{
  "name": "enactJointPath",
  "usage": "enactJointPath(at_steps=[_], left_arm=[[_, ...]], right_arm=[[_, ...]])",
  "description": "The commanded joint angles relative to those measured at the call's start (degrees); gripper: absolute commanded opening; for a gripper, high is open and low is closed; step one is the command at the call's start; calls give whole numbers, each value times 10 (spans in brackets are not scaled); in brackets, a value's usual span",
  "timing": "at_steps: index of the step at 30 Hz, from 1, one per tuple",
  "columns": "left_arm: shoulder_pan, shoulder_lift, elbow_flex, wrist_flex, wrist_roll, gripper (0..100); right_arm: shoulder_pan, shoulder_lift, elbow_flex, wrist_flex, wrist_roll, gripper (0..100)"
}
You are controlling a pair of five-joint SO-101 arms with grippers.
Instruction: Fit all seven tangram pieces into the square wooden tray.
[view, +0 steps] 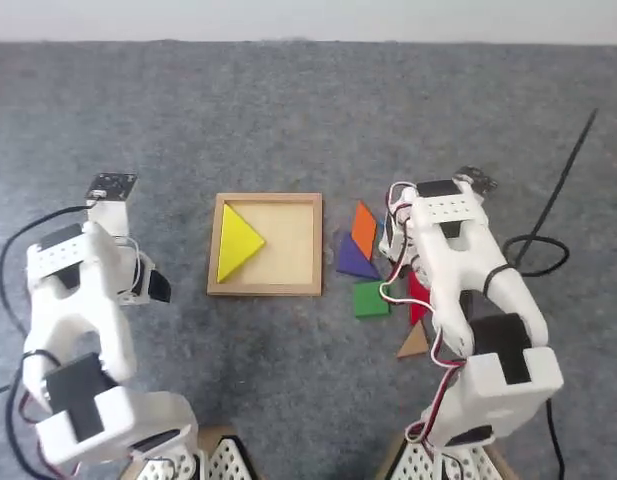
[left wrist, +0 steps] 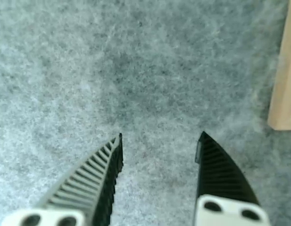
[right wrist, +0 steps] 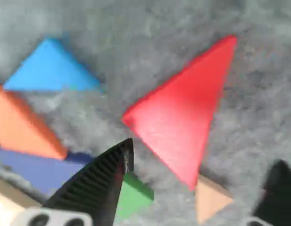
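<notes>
the left gripper (left wrist: 159, 141) hangs over the grey mat (view: 138, 120) toward the table's left edge, its fingers spread and holding nothing, the wooden tray (view: 268, 199) just beside it. the tray sits near the table's middle, and the yellow triangle (view: 236, 243) lies inside it, flat against its left wall with the apex pointing to the tray's centre. off the tray's right wall lie the orange parallelogram (view: 363, 228), the purple triangle (view: 354, 258) and the green square (view: 370, 298). the blue triangle (right wrist: 51, 68) lies close by, and the tan triangle (view: 414, 342) sits nearer the table's front edge. the right gripper (right wrist: 204, 157) hovers over the red triangle (right wrist: 180, 115), jaws wide apart and pinching nothing. the piece is right below it, its long edge seemingly slanted across the gap, so the right arm looks far better placed, and the tray lies leftward.
</notes>
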Motion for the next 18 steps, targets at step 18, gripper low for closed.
enactJointPath(at_steps=[18], left_arm=[[-1,-7,-1,-9,-5,246]], right_arm=[[32,91,-34,-75,-44,374]])
